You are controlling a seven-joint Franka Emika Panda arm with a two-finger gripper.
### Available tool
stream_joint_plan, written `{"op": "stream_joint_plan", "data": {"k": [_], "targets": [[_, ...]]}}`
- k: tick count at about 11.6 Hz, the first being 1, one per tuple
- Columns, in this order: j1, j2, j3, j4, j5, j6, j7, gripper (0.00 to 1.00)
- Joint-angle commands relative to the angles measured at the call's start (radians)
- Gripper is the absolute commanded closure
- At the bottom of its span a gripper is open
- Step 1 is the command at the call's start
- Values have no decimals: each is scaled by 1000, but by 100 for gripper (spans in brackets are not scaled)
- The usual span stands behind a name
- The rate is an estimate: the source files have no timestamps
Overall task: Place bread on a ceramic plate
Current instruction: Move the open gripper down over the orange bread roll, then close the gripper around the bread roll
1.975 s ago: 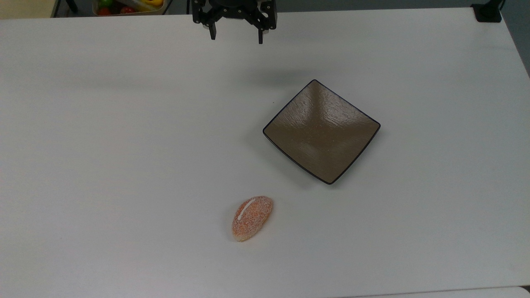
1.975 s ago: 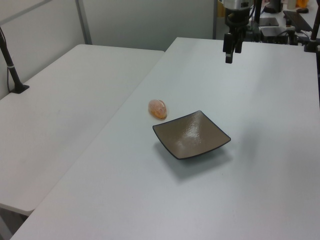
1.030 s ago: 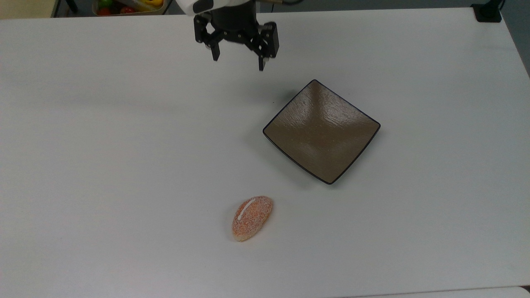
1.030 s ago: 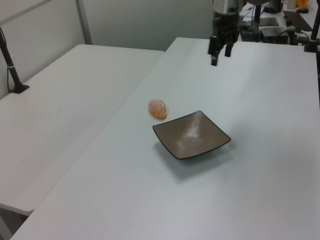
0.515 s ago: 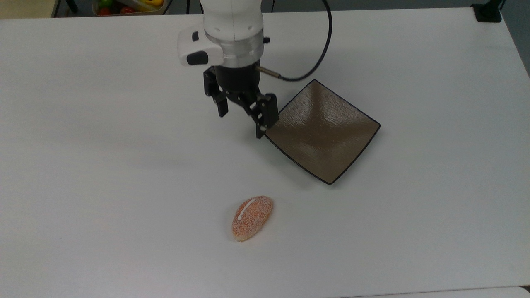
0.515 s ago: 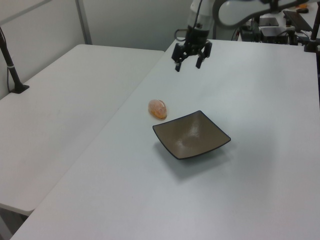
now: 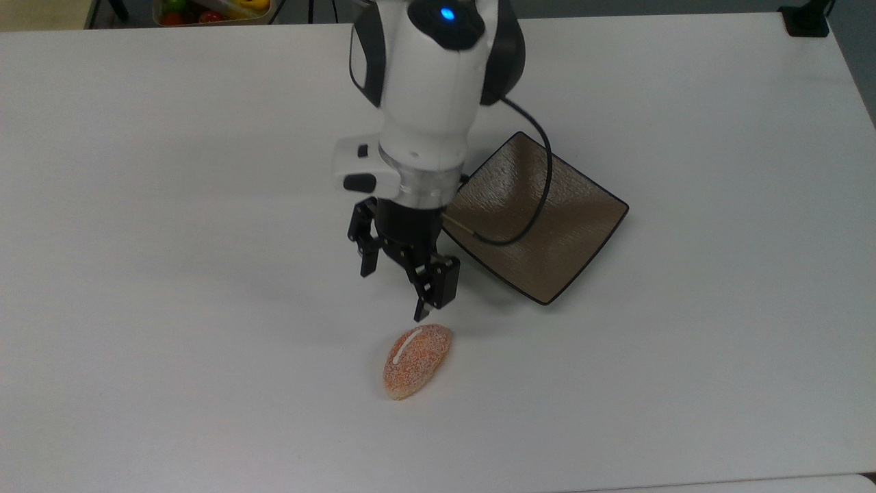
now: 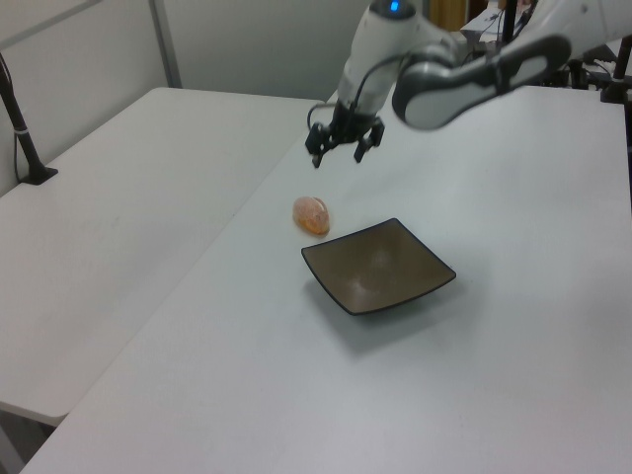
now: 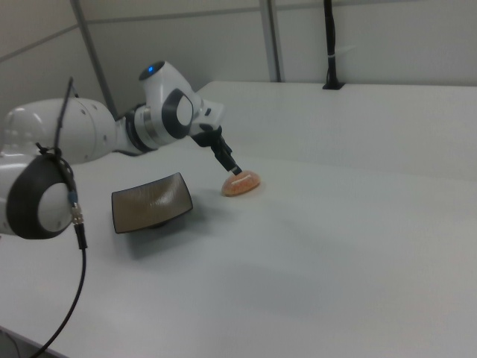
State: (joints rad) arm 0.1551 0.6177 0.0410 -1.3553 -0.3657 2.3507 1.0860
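The bread [image 7: 417,361], a speckled orange roll with a white stripe, lies on the white table near the top view's bottom centre. My gripper [image 7: 392,294] is open and holds nothing. It hangs just beyond the bread's striped end, and one fingertip [image 7: 419,316] is nearly over that end. The square brown ceramic plate [image 7: 568,226] sits on the top view's right, with nothing on it and partly covered by my arm. In the left view the gripper [image 8: 338,158] hovers above and behind the bread [image 8: 312,215], with the plate [image 8: 378,267] nearer the camera. The right view shows the bread [image 9: 241,183] beside the plate [image 9: 151,201].
My arm's black cable [image 7: 540,198] loops over the plate. A bin of coloured fruit [image 7: 212,10] stands past the table's far edge, and a black clamp [image 7: 807,20] grips its far right corner. A second white table [image 8: 118,197] adjoins on the left view's left.
My arm has swept from the table's far edge down the top view, past the plate's left corner, to just short of the bread. The fingers stayed open. Bread and plate have not moved.
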Motion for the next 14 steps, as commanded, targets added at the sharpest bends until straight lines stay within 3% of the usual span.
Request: {"op": "stream_joint_plan", "data": {"k": [1, 4, 9, 10, 11, 12, 14], "targets": [[21, 146, -3, 122, -134, 39, 136, 0], [29, 203, -1, 163, -141, 48, 147, 0], [38, 228, -1, 153, -177, 98, 184, 0], [38, 229, 0, 151, -191, 98, 189, 6], [38, 228, 0, 151, -191, 98, 204, 39], [41, 228, 0, 150, -197, 98, 215, 48], [52, 228, 0, 148, -206, 98, 224, 54]]}}
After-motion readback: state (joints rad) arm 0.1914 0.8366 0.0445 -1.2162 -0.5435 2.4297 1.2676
